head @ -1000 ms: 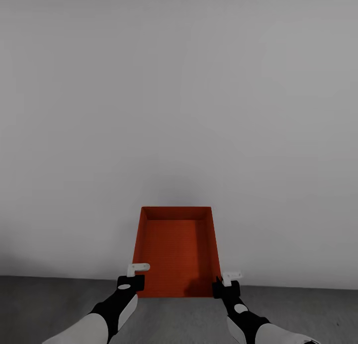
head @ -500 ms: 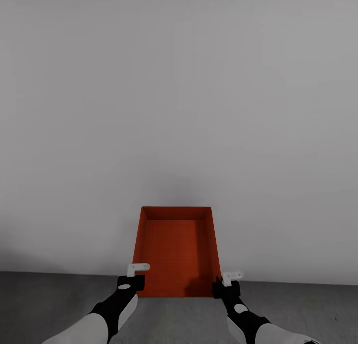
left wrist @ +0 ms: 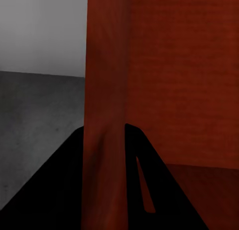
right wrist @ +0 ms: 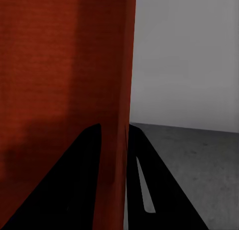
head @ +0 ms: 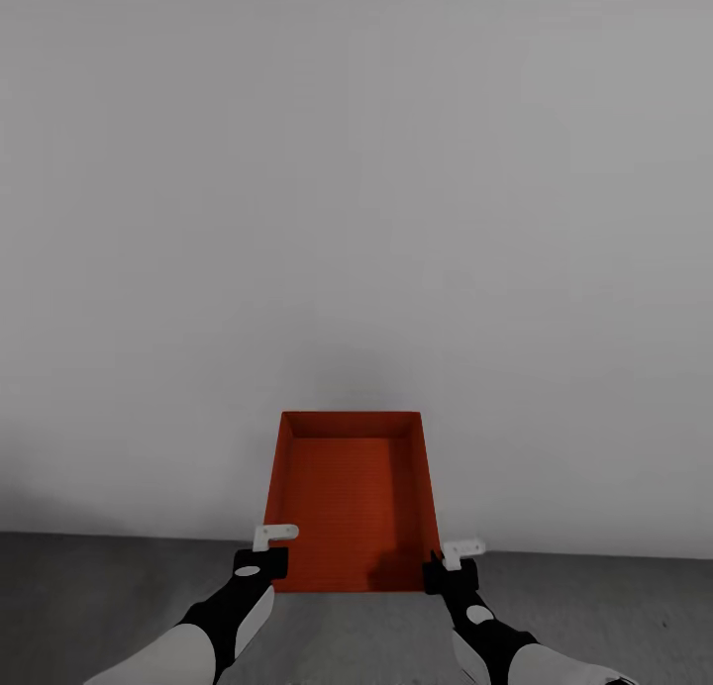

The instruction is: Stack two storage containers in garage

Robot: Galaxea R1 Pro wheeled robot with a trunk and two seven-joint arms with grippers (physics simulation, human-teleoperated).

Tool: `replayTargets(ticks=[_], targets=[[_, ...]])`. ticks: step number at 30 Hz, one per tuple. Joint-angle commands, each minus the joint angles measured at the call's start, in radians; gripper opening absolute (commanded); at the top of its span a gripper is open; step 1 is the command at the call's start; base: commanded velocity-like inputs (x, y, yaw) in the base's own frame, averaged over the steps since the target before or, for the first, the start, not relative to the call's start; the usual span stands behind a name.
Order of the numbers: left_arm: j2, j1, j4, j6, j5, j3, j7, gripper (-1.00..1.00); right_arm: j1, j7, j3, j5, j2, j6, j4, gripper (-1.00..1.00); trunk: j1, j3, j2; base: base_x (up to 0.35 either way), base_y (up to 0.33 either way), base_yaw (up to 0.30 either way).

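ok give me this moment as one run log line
room: garage, facing wall | carried: bin | left end effector: shut on bin wall | right end effector: shut on bin wall | floor: concrete

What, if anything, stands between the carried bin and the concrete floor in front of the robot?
Nothing visible does. The storage container is gripped on its side walls by the left gripper and right gripper. The grey floor around it looks bare up to the pale wall; the patch beneath the bin is hidden.

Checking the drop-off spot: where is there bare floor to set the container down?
Bare concrete floor runs along the foot of the grey wall, left and right of the arms. The container, clamped by the left hand and right hand, nearly reaches the wall.
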Motion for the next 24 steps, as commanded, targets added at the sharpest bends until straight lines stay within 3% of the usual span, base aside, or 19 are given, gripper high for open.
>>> replayTargets(ticks=[1,24], targets=[[0.013,-0.002,-0.006,0.004,-0.004,0.071,0.011,-1.0,0.0,0.0,-0.011,-0.001,0.0,-0.001,0.01,-1.0,0.0,-0.003,-0.001,0.0,0.0,0.0],[0.011,-0.002,-0.004,0.005,-0.004,0.073,0.011,-1.0,0.0,0.0,-0.011,-0.001,0.0,-0.001,0.01,-1.0,0.0,-0.04,-0.001,0.0,0.0,0.0]])
